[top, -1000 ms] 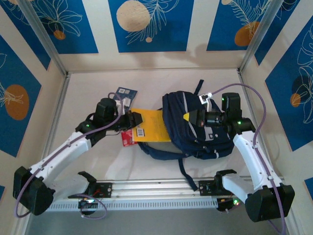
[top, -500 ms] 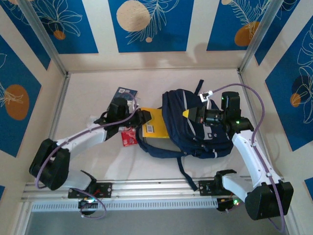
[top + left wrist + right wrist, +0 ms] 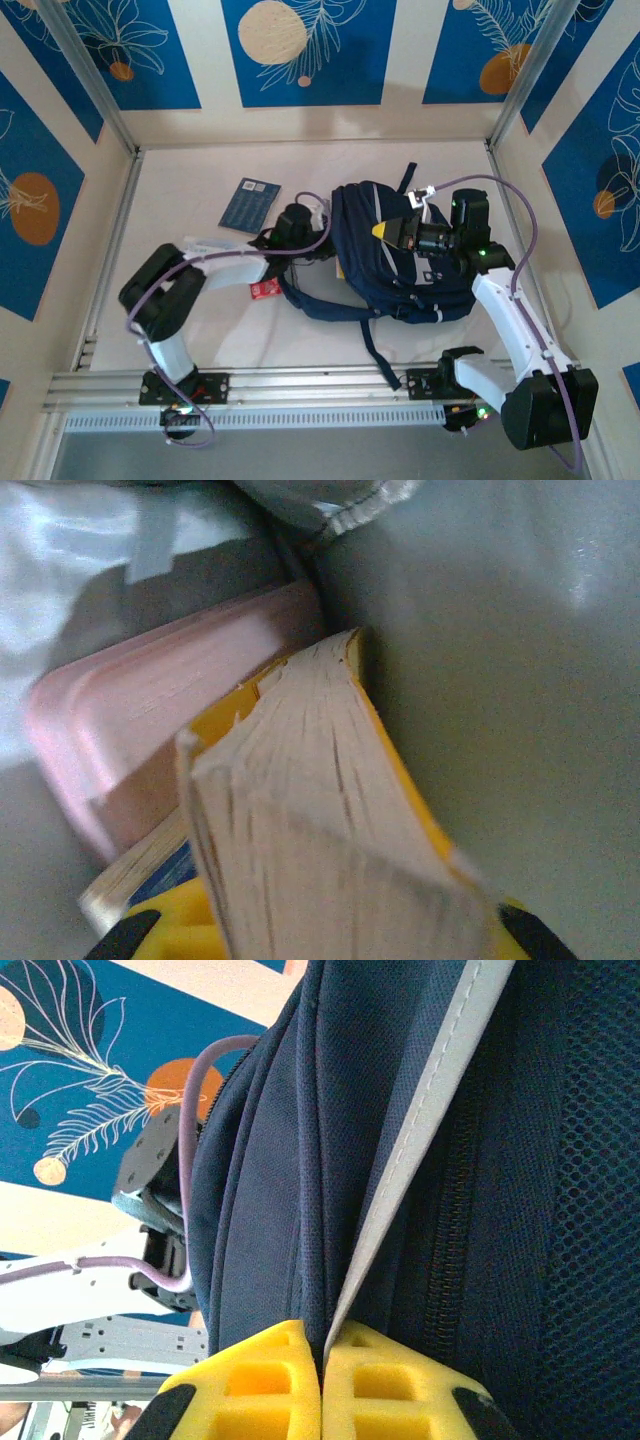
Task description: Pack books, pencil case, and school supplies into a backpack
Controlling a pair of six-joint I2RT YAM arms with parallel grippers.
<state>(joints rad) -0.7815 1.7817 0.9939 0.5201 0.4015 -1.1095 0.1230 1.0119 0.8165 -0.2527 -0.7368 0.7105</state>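
From above, the left arm (image 3: 230, 262) is seen to have been stretched right since a second ago, its wrist now at the left mouth of the backpack (image 3: 420, 285). The yellow book, which then was held in plain sight by the left claw at that mouth, has been carried inside and is covered by navy fabric. One navy book (image 3: 250, 205) is left on the table to the far left of the bag, and the red packet (image 3: 263, 290) lies just near of the arm. The right claw (image 3: 388, 231) is kept on the top of the bag, as it was.

From the left wrist, the yellow book (image 3: 330, 810) is shown pinched between the pads of the left claw (image 3: 330, 938), page edges up, within the grey lining. A pink flat thing (image 3: 170, 710), probably the pencil case, lies touching it on the left.

From the right wrist, the right claw (image 3: 322, 1380) is pressed together on a fold of the backpack (image 3: 520, 1160) beside its pale stripe, so the mouth is held up.

One book is judged nearly packed; it has not yet been released, and the navy book and packet remain to be fetched.
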